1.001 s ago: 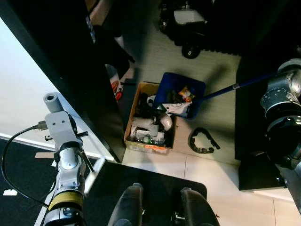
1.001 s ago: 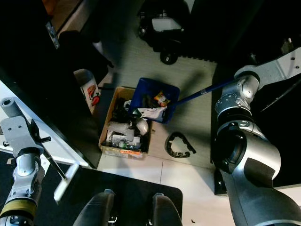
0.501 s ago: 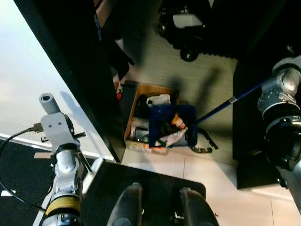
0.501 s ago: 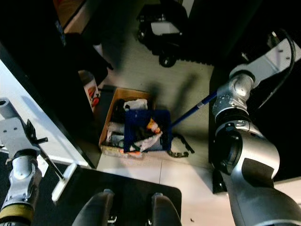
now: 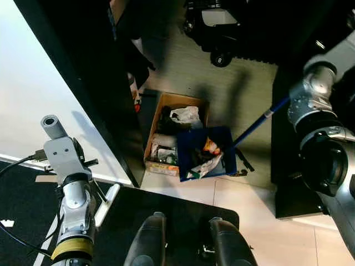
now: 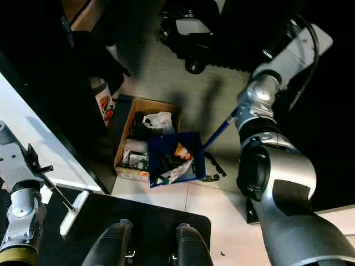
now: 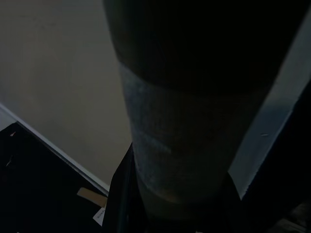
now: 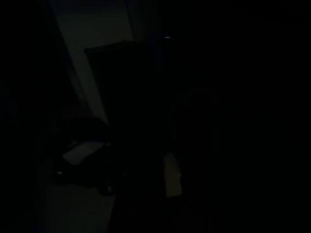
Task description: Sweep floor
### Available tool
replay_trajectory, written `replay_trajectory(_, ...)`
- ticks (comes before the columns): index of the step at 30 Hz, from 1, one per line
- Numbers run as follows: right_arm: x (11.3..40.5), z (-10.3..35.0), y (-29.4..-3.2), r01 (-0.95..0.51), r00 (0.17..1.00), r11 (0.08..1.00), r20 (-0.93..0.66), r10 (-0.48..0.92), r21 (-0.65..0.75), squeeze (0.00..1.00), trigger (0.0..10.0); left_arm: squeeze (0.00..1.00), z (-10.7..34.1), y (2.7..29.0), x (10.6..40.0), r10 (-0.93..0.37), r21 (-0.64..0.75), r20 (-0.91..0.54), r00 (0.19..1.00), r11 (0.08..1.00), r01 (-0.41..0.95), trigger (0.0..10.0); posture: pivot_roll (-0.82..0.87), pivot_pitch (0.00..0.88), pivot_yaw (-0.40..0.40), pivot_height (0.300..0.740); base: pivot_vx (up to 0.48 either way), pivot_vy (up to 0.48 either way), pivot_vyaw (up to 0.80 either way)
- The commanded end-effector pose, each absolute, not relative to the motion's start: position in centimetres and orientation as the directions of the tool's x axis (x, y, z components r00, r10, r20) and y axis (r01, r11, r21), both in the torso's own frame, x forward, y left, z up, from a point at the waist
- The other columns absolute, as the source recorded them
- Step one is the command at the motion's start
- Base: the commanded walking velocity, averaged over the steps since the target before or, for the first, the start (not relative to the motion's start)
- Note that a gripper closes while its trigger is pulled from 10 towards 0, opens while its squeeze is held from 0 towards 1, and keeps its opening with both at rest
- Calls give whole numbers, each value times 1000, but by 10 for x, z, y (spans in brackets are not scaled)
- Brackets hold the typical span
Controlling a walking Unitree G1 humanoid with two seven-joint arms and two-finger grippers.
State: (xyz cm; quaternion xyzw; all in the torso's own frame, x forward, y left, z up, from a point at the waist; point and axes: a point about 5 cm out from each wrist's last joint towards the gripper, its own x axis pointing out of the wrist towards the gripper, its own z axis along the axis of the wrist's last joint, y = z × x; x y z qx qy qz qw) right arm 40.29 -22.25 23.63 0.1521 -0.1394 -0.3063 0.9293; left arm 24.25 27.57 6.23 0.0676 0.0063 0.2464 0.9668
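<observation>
grey floor [image 5: 244,83], blue dustpan [image 5: 206,152] of litter beside cardboard box [image 5: 172,119]; right gripper holds dustpan's handle, left gripper's grip unclear

Brown cardboard box [image 5: 166,133], seemingly plastic blue dustpan [image 5: 188,145], brushed-metal arm [image 6: 277,183].

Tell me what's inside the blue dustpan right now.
The blue dustpan holds mixed litter: an orange-and-yellow wrapper, white crumpled paper and dark scraps. Whatever lies beneath that pile is covered. Beside it, the cardboard box also holds trash.
</observation>
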Motion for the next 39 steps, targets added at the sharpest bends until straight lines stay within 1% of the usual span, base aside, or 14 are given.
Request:
replay_trajectory(1,405,252,-217,533,747,756,208,-631,379,0,10000,0,65,272,241,475,121,36,879,871,-476,10000,103,160,-135,731,0,0,0)
replay_trajectory(6,406,257,-208,545,743,764,225,-631,344,0,10000,0,67,270,242,464,114,44,885,877,-466,10000,109,166,-142,731,0,0,0)
replay_trajectory(9,409,265,-192,527,753,793,265,-602,305,0,10000,0,69,267,241,454,109,54,889,883,-457,10000,118,181,-155,731,0,0,0)
replay_trajectory(10,409,265,-192,527,753,793,265,-602,305,0,10000,0,69,267,241,454,109,54,889,883,-457,10000,118,181,-155,731,0,0,0)
replay_trajectory(11,410,269,-185,515,757,804,281,-590,297,0,10000,0,70,267,239,453,110,58,890,883,-456,10000,122,190,-164,731,0,0,0)
replay_trajectory(19,412,285,-171,503,753,819,326,-572,276,0,10000,0,71,267,233,452,116,64,890,882,-456,10000,133,214,-191,731,0,0,0)
replay_trajectory(22,413,296,-156,470,760,846,372,-533,251,0,10000,0,72,270,229,460,122,66,885,877,-465,10000,141,218,-201,731,0,0,0)
replay_trajectory(23,413,296,-156,470,760,846,372,-533,251,0,10000,0,72,270,229,460,122,66,885,877,-465,10000,141,218,-201,731,0,0,0)
replay_trajectory(28,412,309,-135,435,760,870,424,-493,232,0,10000,0,73,272,225,477,124,71,876,867,-482,10000,147,225,-217,731,0,0,0)
replay_trajectory(30,412,309,-135,435,760,870,424,-493,232,0,10000,0,73,272,225,477,124,71,876,867,-482,10000,147,225,-217,731,0,0,0)
replay_trajectory(35,409,320,-112,401,752,898,495,-435,180,0,10000,0,73,273,222,491,123,71,868,859,-496,10000,147,230,-233,731,0,0,0)
replay_trajectory(37,409,320,-112,401,752,898,495,-435,180,0,10000,0,73,273,222,491,123,71,868,859,-496,10000,147,230,-233,731,0,0,0)
replay_trajectory(39,407,324,-95,363,753,921,538,-379,140,0,10000,0,73,273,221,499,120,71,864,856,-504,10000,146,231,-240,731,0,0,0)
